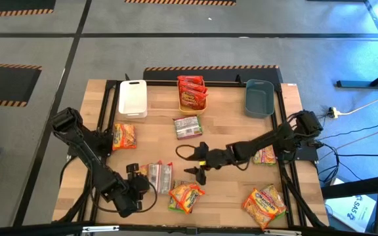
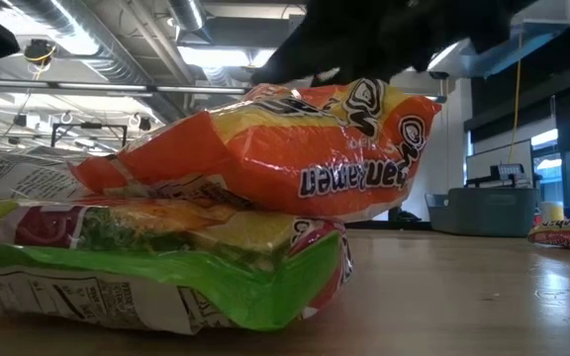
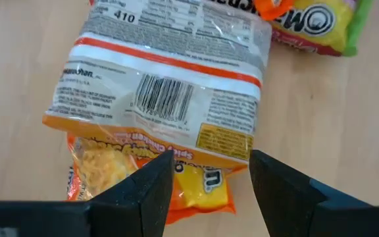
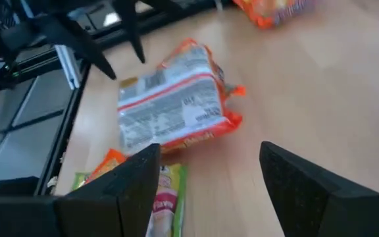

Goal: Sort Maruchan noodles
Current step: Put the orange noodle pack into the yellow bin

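Several Maruchan packets lie flat on the table. My left gripper (image 1: 143,181) (image 3: 209,181) is open near the front left. Its fingers stand on either side of the end of an orange packet (image 3: 199,187), which lies under a packet (image 3: 166,72) (image 1: 160,176) turned silvery back up. My right gripper (image 1: 195,168) (image 4: 209,178) is open and hovers over the table's middle, above an orange packet (image 2: 295,148) (image 1: 188,195) resting on a green-yellow one (image 2: 166,267) (image 4: 165,197). Red packets (image 1: 192,94) stand in the orange bin.
A white bin (image 1: 132,98) and a grey-blue bin (image 1: 259,97) sit at the far edge beside the orange bin. Loose packets lie at centre (image 1: 188,126), left (image 1: 125,136), right under the right arm (image 1: 265,156), and front right (image 1: 265,203). Bare wood lies between them.
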Robot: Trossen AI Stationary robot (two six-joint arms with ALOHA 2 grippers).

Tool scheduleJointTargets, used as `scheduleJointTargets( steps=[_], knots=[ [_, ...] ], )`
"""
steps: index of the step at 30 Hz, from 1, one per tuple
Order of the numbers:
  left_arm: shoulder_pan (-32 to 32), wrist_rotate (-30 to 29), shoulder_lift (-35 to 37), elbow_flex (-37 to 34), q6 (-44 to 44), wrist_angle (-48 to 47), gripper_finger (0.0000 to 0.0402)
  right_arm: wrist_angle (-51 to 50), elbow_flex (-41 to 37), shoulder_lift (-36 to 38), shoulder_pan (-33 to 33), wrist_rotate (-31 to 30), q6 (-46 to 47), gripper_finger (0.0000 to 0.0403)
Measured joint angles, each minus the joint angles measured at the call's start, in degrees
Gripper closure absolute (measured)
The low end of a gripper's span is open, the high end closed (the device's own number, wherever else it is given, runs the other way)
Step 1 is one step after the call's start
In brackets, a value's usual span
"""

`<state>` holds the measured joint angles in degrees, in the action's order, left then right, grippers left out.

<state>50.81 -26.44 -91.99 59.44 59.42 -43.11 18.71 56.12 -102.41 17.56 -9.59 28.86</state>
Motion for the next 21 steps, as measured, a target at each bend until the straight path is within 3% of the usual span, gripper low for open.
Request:
scheduleJointTargets(
  steps=[9, 17, 21],
  knots=[
    [0.26, 0.17, -1.92, 0.00, 0.21, 0.28, 0.0209, 7.09, -0.04, -6.50, -1.85, 5.19, 6.15, 0.0157],
    [0.24, -1.78, -1.92, 0.00, -1.28, 0.28, 0.0191, 7.52, -0.02, -6.60, -2.73, 4.54, 8.45, 0.0156],
    [0.24, -2.00, -1.92, 0.00, -1.49, 0.28, 0.0172, 7.77, 0.02, -7.26, -3.05, 4.70, 10.36, 0.0133]
  ],
)
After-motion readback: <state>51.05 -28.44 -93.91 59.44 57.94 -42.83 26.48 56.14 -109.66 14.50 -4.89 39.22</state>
